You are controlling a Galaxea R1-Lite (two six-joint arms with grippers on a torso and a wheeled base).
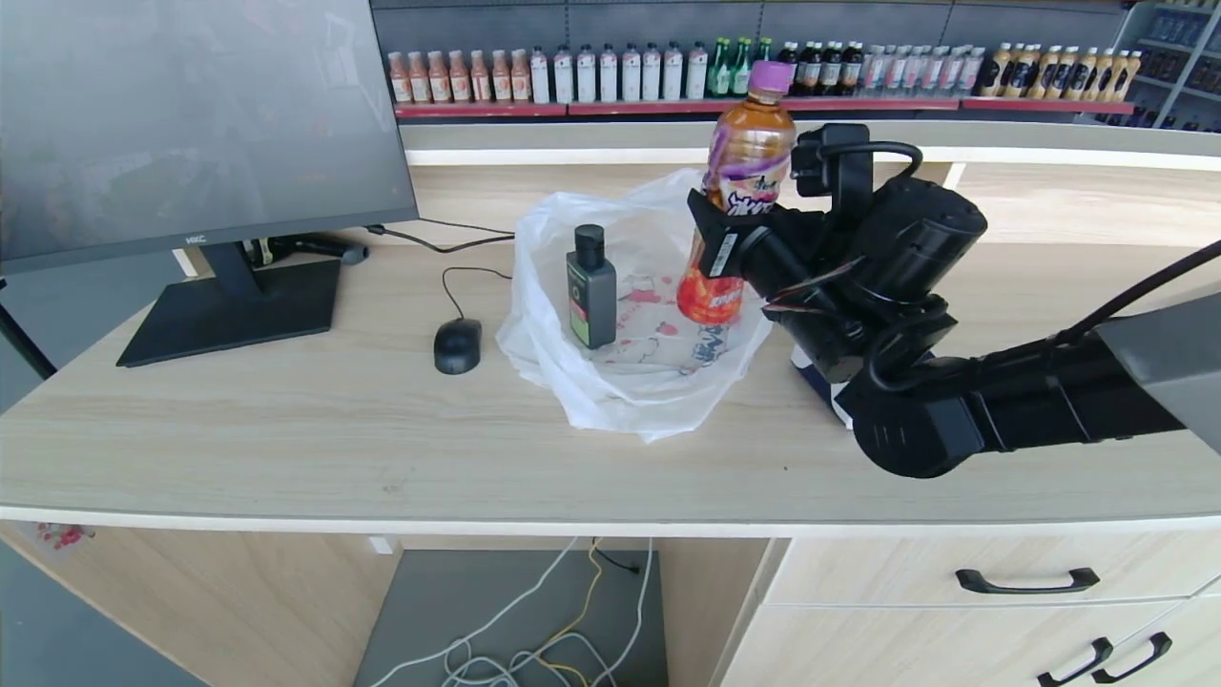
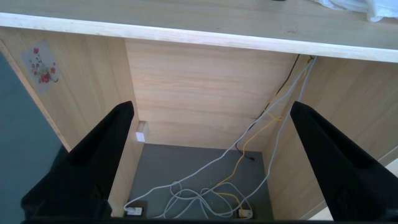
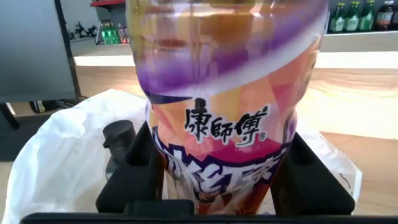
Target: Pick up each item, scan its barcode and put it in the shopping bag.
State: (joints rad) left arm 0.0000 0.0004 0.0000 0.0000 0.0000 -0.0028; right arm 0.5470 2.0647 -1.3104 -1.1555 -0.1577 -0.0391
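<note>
My right gripper (image 1: 717, 250) is shut on an orange drink bottle (image 1: 739, 181) with a purple cap, held upright above the right side of the white shopping bag (image 1: 637, 374). Up close, the bottle (image 3: 227, 106) sits between the black fingers (image 3: 137, 168). A dark green bottle (image 1: 591, 288) with a black cap stands inside the bag, also seen as the dark bottle (image 3: 118, 140) behind the bag's rim (image 3: 56, 155). My left gripper (image 2: 211, 155) hangs open in front of the counter edge (image 2: 186, 34), facing the space under the desk.
A monitor (image 1: 191, 114) stands at the left of the counter, a black mouse (image 1: 457, 344) and its cable beside the bag. A blue-and-white box (image 1: 818, 386) lies partly under my right arm. Shelves of bottles (image 1: 668, 72) line the back. Cables (image 2: 217, 186) lie under the desk.
</note>
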